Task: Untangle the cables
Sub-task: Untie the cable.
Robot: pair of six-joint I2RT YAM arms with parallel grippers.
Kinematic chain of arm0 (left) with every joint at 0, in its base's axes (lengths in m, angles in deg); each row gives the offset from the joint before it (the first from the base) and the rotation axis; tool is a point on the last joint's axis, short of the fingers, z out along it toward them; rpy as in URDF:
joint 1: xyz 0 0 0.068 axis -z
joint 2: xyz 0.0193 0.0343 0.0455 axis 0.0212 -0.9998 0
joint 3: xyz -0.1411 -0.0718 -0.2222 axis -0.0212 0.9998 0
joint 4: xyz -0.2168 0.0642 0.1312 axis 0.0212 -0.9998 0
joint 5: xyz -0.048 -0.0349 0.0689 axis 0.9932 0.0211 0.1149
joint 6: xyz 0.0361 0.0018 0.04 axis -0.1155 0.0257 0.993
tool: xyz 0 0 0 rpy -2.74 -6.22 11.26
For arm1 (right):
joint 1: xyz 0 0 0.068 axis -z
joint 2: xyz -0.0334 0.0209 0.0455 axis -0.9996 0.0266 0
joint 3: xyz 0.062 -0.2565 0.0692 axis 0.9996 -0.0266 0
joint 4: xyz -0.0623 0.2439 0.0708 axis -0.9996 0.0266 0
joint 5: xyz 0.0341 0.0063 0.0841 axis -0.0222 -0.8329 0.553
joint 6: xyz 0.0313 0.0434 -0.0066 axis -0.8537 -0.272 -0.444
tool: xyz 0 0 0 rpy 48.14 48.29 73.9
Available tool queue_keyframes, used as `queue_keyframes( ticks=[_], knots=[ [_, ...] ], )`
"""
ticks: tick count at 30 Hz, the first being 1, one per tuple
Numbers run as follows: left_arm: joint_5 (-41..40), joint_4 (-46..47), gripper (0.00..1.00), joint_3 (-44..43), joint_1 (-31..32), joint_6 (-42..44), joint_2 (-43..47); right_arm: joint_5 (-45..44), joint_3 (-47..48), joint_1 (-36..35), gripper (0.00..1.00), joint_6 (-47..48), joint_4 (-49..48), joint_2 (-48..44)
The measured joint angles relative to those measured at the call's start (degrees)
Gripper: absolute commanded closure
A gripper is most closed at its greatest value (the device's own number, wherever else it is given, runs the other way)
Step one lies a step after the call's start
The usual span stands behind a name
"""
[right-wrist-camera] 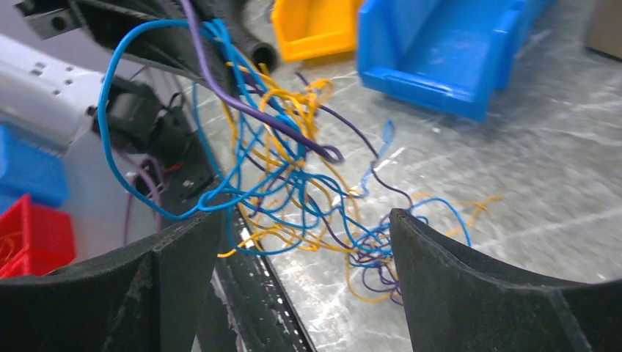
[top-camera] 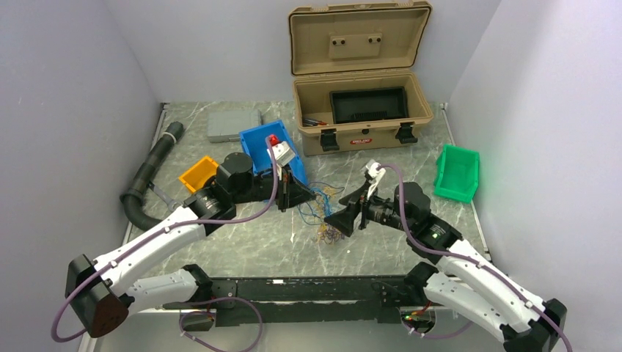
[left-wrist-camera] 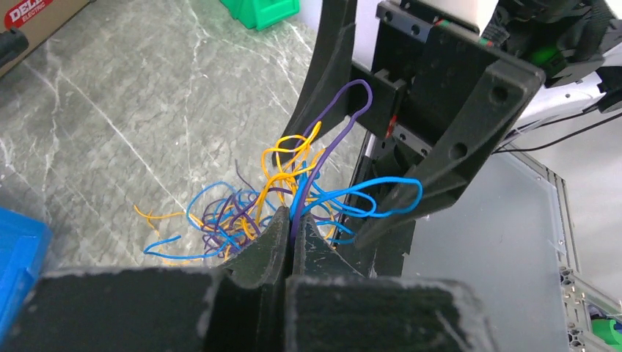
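Your desk [top-camera: 242,249] is a grey marbled slab walled in on three sides. At its far edge stands the tan hard case [top-camera: 359,81], lid thrown up and a black tray sitting inside. A black corrugated hose [top-camera: 150,172] curves along the left side. Three plastic bins sit on the slab: the blue bin [top-camera: 257,147] just left of the case, the green bin [top-camera: 456,172] tipped near the right wall, and the yellow bin [top-camera: 196,174] beside the hose. A flat grey box [top-camera: 232,125] lies behind the blue bin.

Both of your arms reach in toward the middle of the desk, tips facing each other. Your left pincer [left-wrist-camera: 290,220] is pressed closed, with a purple strand and a blue strand coming up out from between its tips. Your right pincer [right-wrist-camera: 304,220] is spread wide and grips nothing; one blue loop sticks out close to one of its fingers [right-wrist-camera: 183,257].

The cables [top-camera: 319,205] hang between the two pincers as a loose knot of blue, purple, yellow and orange strands. Part of the knot is lifted off the desk, while its lower loops trail on the marble just in front of the right pincer.
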Motion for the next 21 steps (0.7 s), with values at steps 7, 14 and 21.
queue_keyframes(
  ticks=[7, 14, 21],
  knots=[
    [1.5, 0.9, 1.0, -0.8, 0.2, 0.0, -0.8, 10.9, -1.1, 0.0, 0.43, 0.5, -9.9, 4.2],
    [0.8, -0.5, 1.0, -2.2, 0.2, 0.9, -1.2, 4.8, -1.1, 0.0, 1.0, 0.1, -11.1, 4.0],
    [-11.8, -8.0, 1.0, -4.1, 1.0, 2.9, -0.4, -22.8, 0.0, -0.9, 1.0, -6.3, -2.1, -7.0]
  ],
)
